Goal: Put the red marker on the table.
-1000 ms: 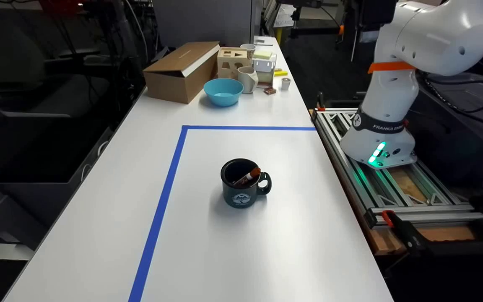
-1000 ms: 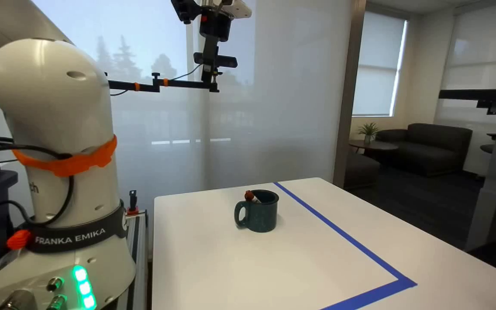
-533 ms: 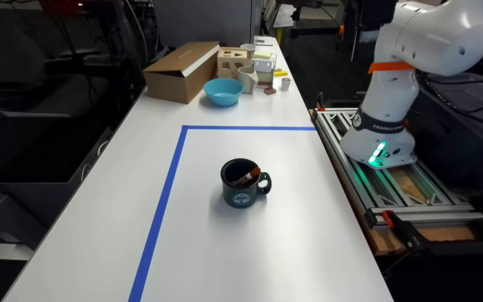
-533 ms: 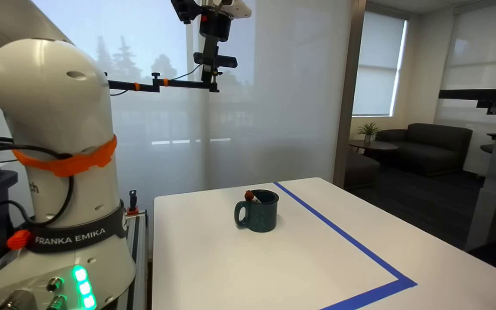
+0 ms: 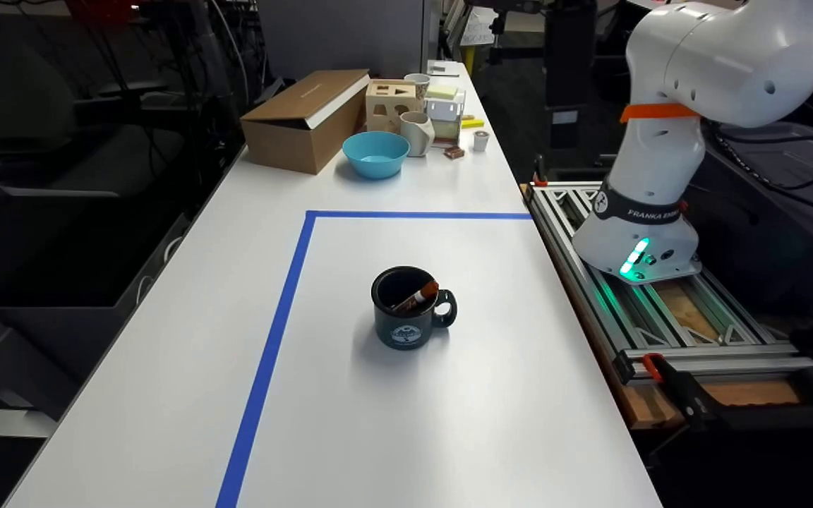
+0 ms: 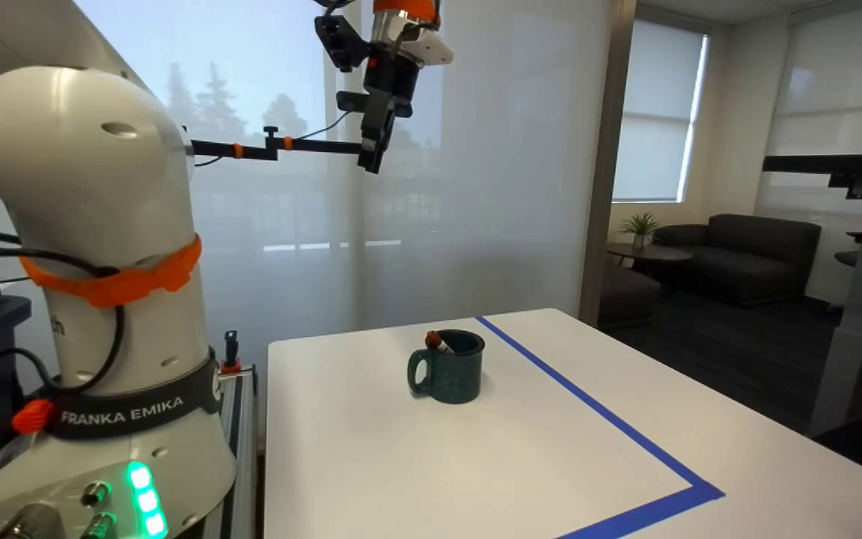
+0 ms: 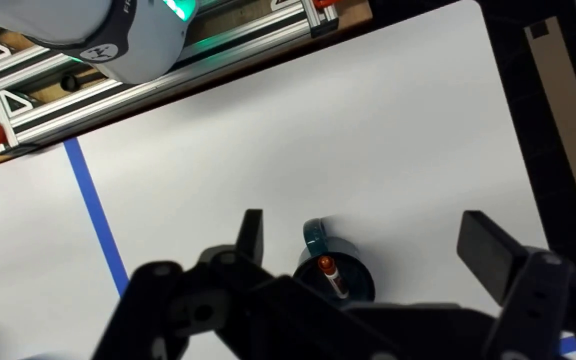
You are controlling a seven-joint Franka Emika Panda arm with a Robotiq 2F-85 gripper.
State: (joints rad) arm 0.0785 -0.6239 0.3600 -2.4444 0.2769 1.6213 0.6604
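The red marker leans inside a dark green mug with its red cap at the rim by the handle. The marker shows in both exterior views (image 5: 417, 298) (image 6: 438, 343) and in the wrist view (image 7: 334, 277). The mug (image 5: 394, 326) (image 6: 457, 379) (image 7: 316, 239) stands upright on the white table (image 5: 378, 430) (image 6: 431, 464) (image 7: 343, 140), inside the blue tape outline. My gripper (image 6: 370, 163) hangs high above the table. In the wrist view my gripper (image 7: 363, 232) is open and empty, its fingers wide apart, with the mug seen below between them. The gripper's own body hides the mug's lower part there.
A blue bowl (image 5: 376, 155), a cardboard box (image 5: 300, 127), a wooden block box (image 5: 389, 109) and a white pitcher (image 5: 417, 134) stand at the table's far end. The metal-railed base stand (image 5: 717, 356) runs along one table edge.
My arm has moved; in an exterior view the gripper has come slightly lower and tilted, and a dark arm part has shifted left in an exterior view. Marker and mug have not moved.
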